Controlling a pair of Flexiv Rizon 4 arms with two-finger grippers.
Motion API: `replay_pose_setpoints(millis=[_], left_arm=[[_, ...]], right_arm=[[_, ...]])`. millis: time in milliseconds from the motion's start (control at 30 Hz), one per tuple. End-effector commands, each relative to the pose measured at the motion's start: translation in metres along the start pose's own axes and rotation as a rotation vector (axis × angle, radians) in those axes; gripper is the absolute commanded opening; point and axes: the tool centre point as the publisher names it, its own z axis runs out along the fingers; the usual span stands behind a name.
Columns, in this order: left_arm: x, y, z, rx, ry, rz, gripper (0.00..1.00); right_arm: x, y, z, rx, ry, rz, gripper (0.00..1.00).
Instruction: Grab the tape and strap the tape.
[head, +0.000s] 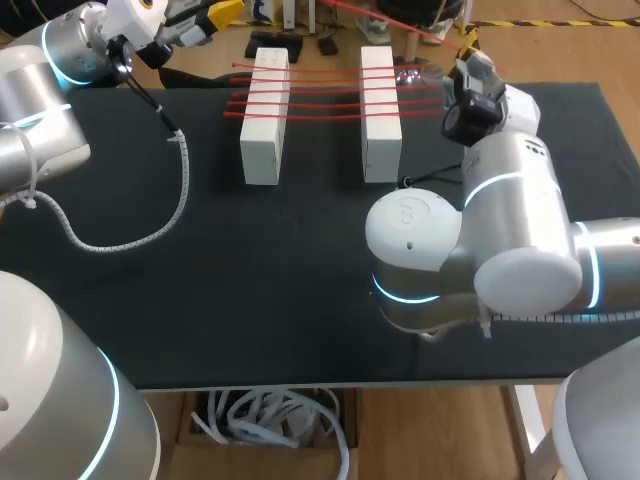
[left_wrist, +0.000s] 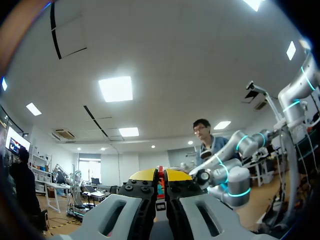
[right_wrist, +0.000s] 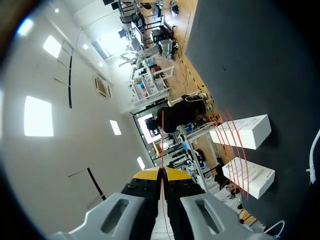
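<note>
Red tape (head: 320, 85) is already laid in several strands across the two white blocks (head: 265, 115) at the far side of the table (head: 300, 280), all taut and roughly parallel.

R gripper (right_wrist: 161, 172) sits just past the right-hand block, tips pinched fully together on a thin red line that runs straight out ahead of the fingers. So it has the free run of tape.

L gripper (left_wrist: 160, 174) is up off the far-left corner, fingers closed too, with a red sliver between the yellow tips. Looks like tape, but can't confirm from the head view (strand too thin to trace back to it).

Risks from here, imo:
- Both pinches are right at the fingertips on v. thin tape. Any jerk or uneven pull btwn arms and it slips out or snaps.
- Blocks are just standing on the cloth, nothing visibly fixing them. Too much sideways tension on the next wrap could drag or tip one and slacken the laid strands.
- A new pass landing on an existing strand would bunch the spacing.
</note>
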Motion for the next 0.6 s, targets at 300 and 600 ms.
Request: replay_pose_setpoints(millis=[300, 600], left_arm=[[-0.0004, 0.0017, -0.0004, -0.036, 0.011, -0.002, 0.0], [0.004, 0.0038, 0.0015, -0.34, 0.095, -0.015, 0.0]], right_arm=[[0.0032, 0.0004, -0.0001, 0.0, -0.007, -0.002, 0.0], [0.0032, 0.0004, -0.0001, 0.0, -0.007, -0.002, 0.0]])
